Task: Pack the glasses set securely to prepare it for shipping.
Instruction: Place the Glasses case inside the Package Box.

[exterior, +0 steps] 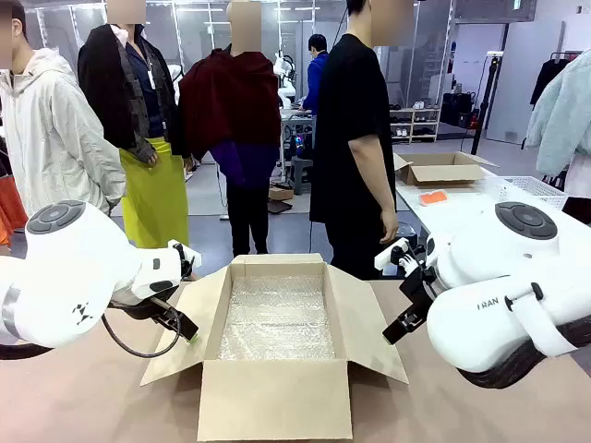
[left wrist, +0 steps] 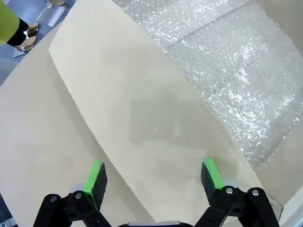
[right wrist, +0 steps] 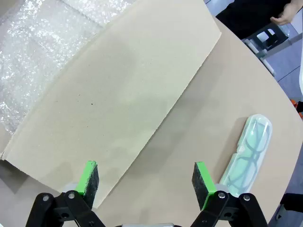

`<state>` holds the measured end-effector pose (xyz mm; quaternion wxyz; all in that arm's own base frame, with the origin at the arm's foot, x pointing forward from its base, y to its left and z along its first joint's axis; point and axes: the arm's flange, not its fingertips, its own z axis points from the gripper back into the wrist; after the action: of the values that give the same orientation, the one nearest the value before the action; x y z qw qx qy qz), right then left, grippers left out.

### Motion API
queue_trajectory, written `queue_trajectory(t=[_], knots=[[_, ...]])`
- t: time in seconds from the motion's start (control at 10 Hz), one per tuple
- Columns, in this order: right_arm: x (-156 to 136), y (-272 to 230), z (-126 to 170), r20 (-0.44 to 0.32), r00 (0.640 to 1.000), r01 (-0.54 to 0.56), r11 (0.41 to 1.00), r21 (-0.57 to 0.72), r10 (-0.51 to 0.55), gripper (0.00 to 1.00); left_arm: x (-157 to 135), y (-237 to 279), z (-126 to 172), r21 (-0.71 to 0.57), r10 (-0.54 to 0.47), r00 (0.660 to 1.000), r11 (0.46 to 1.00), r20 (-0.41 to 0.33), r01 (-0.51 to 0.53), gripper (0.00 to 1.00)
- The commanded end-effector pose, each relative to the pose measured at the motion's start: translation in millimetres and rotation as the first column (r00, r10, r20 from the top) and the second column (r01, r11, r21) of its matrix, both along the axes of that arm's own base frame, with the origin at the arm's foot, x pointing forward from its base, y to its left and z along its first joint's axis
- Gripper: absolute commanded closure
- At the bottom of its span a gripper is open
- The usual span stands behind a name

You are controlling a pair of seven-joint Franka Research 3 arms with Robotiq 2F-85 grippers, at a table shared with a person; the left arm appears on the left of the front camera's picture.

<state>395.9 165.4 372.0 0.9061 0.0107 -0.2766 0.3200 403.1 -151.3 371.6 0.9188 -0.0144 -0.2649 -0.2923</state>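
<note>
A flat clear case with mint-green-framed glasses [right wrist: 248, 153] lies on the brown table, to the right of my right gripper [right wrist: 144, 182]. That gripper is open and empty, hanging over the edge of the box's right flap [right wrist: 128, 90]. My left gripper [left wrist: 154, 177] is also open and empty, above the box's left flap [left wrist: 142, 104], with the bubble-wrap lining [left wrist: 236, 71] just beyond. In the front view both grippers, left [exterior: 185, 328] and right [exterior: 402, 325], flank the open cardboard box [exterior: 277, 397]. The pink-framed case is out of view.
The box has all flaps spread and bubble wrap [exterior: 277, 318] covering its floor. A person in black [exterior: 355, 138] stands at the table's far side, with a hand [right wrist: 284, 19] showing in the right wrist view. Other people stand behind. Bare tabletop [exterior: 480, 415] lies around the box.
</note>
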Motion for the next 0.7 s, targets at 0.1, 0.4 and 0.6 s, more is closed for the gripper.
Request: queue_trajectory(t=[0.1, 0.4, 0.6], knots=[[0.0, 0.0, 0.0, 0.000, 1.000, 0.000, 1.000, 0.000, 0.000, 0.00, -0.1, -0.2, 0.0, 0.000, 0.000, 1.000, 1.000, 0.000, 0.000, 0.00], [0.0, 0.0, 0.0, 0.000, 1.000, 0.000, 1.000, 0.000, 0.000, 0.00, -0.1, -0.2, 0.0, 0.000, 0.000, 1.000, 1.000, 0.000, 0.000, 0.00], [0.0, 0.0, 0.0, 0.000, 1.000, 0.000, 1.000, 0.000, 0.000, 0.00, -0.1, -0.2, 0.0, 0.000, 0.000, 1.000, 1.000, 0.000, 0.000, 0.00]])
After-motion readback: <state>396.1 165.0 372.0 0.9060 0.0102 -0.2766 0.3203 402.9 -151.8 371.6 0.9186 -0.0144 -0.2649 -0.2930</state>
